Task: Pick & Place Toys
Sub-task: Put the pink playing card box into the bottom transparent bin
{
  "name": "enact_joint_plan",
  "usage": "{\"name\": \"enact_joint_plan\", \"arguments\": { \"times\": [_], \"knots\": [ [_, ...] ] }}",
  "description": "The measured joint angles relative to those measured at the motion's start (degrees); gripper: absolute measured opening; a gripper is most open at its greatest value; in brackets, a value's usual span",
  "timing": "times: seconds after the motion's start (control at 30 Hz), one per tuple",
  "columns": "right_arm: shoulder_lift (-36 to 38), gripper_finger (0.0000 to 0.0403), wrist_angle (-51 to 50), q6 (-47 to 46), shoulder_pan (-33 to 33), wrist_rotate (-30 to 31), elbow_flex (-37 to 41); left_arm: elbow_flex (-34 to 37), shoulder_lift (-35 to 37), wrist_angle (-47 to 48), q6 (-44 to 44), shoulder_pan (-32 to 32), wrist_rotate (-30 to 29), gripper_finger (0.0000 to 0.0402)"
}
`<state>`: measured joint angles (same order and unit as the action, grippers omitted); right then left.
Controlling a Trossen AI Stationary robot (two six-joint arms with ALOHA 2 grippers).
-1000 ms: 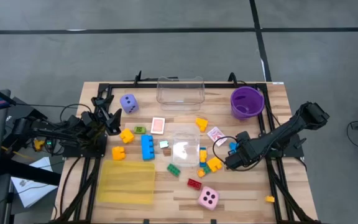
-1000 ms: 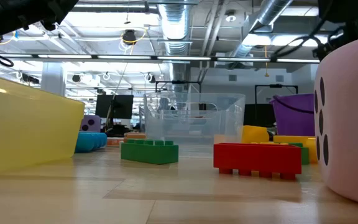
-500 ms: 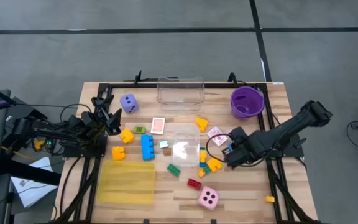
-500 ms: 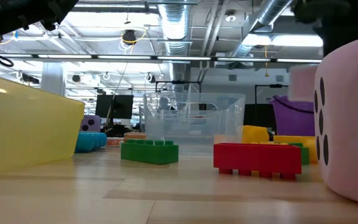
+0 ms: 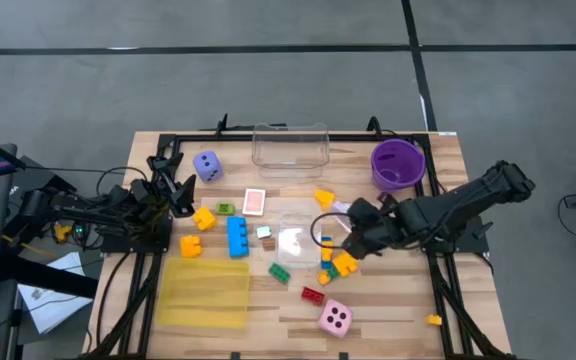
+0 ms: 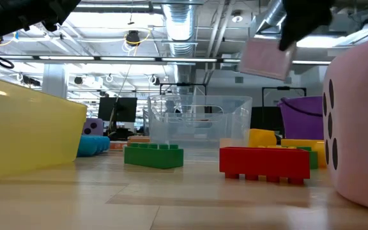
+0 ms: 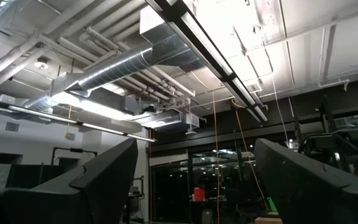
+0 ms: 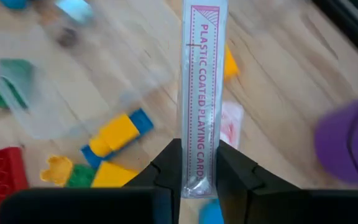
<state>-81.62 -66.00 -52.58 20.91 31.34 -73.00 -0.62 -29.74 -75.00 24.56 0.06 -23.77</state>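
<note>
My right gripper (image 5: 351,222) hangs over the middle-right of the table, shut on a flat pink pack of playing cards (image 8: 201,93). In the low view the pack (image 6: 266,59) shows high above the bricks. Below it lie yellow, blue, green and red bricks (image 5: 330,262) and another pink card (image 8: 232,124), flat on the wood. A pink die (image 5: 335,318) sits near the front edge and a purple die (image 5: 207,166) at the far left. My left gripper (image 5: 173,185) waits open at the table's left edge, pointing up at the ceiling. My right gripper pinches the card pack between its two fingers, one on each broad face, at the pack's near end (image 8: 199,177). The fingers slant down from the table's right side. The pack sticks out ahead of them along their line, tilted and lifted clear of the table.
A clear box (image 5: 290,146) stands at the far edge and a second clear one (image 5: 298,235) at the centre. A purple bowl (image 5: 398,163) is at the far right. A yellow translucent tray (image 5: 205,293) takes the near left. A small yellow piece (image 5: 433,320) lies near the right front corner.
My right gripper has risen and gone toward the table's left, rolling its wrist, and has stayed shut. The card pack has gone up with it: out of the low view at first, then beside the pink die, now high above the bricks.
</note>
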Motion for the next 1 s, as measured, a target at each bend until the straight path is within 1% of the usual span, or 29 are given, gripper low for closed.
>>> {"name": "enact_joint_plan", "arguments": {
  "times": [0.23,0.5,0.7,0.8,0.93,1.0],
  "knots": [
    [-0.16,0.0062,13.03,18.80,-4.84,-4.98,-0.06,0.00,0.00,0.00,0.00,0.00,-0.02,0.0319],
    [-0.17,0.0063,22.73,34.45,-9.30,-12.00,-0.05,0.00,0.00,0.03,-0.02,0.02,-0.02,0.0319],
    [-0.17,0.0063,25.80,42.36,-12.17,-18.13,-0.04,0.00,0.00,0.20,-1.05,0.02,-0.02,0.0319],
    [-0.83,0.0063,26.26,45.58,-12.87,-19.46,-0.06,0.00,0.00,0.43,-1.05,0.01,-0.02,0.0319],
    [-4.11,0.0063,26.49,48.65,-13.55,-19.69,0.07,0.00,-0.25,0.57,-1.07,0.00,-0.06,0.0319],
    [-6.53,0.0063,28.35,50.39,-13.98,-19.97,-0.15,0.00,-0.46,0.83,-1.06,0.01,-0.22,0.0319]
  ]
}}
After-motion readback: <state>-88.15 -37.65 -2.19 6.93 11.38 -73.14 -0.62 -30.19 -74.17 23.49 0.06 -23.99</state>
